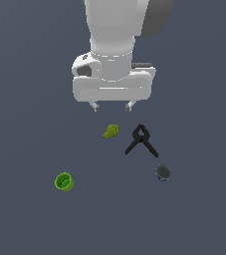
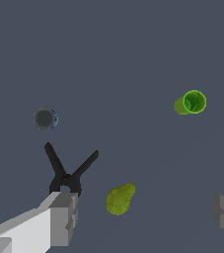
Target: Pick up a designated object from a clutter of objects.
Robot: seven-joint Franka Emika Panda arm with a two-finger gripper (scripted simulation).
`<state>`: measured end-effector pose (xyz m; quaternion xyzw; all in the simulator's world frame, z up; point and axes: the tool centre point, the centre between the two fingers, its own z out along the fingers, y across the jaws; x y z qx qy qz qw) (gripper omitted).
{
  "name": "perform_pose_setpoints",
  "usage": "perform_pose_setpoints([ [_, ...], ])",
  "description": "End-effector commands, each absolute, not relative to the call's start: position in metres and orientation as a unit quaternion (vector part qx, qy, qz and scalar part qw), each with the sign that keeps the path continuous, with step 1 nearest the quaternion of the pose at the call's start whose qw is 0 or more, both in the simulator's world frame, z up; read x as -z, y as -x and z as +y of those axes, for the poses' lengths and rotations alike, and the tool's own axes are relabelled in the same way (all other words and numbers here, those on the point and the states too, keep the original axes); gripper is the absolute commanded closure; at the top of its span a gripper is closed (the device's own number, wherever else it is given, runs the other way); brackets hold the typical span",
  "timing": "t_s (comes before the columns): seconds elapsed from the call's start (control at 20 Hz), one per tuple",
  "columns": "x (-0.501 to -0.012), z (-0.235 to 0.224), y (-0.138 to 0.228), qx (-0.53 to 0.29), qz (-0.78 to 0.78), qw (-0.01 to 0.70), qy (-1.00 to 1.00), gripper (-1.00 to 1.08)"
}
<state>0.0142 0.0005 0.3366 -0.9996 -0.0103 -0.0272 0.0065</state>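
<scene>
At lower right of the exterior view we note the can (image 1: 163,173) beside the clamp (image 1: 141,141); our gripper (image 1: 112,106), fingers apart, risks snagging that clamp descending.

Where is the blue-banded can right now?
The blue-banded can sits on the floor toward the exterior view's lower right, just below the black clamp, untouched and apart from it.

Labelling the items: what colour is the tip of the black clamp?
Red, on the clamp; it shows only in the exterior view.
</scene>
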Motion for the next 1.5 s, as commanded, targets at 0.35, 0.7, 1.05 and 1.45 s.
perform_pose_setpoints([
  [0.35, -0.338, 0.005, -0.011, 0.028, -0.004, 0.014, 1.0, -0.92],
  [0.7, -0.339, 0.005, -0.011, 0.028, -0.002, 0.015, 0.999, -0.92],
  [1.05, -0.323, 0.019, -0.025, 0.025, -0.022, 0.011, 0.999, -0.92],
  [1.45, -0.279, 0.057, -0.056, 0.019, -0.072, 0.002, 0.997, -0.92],
])
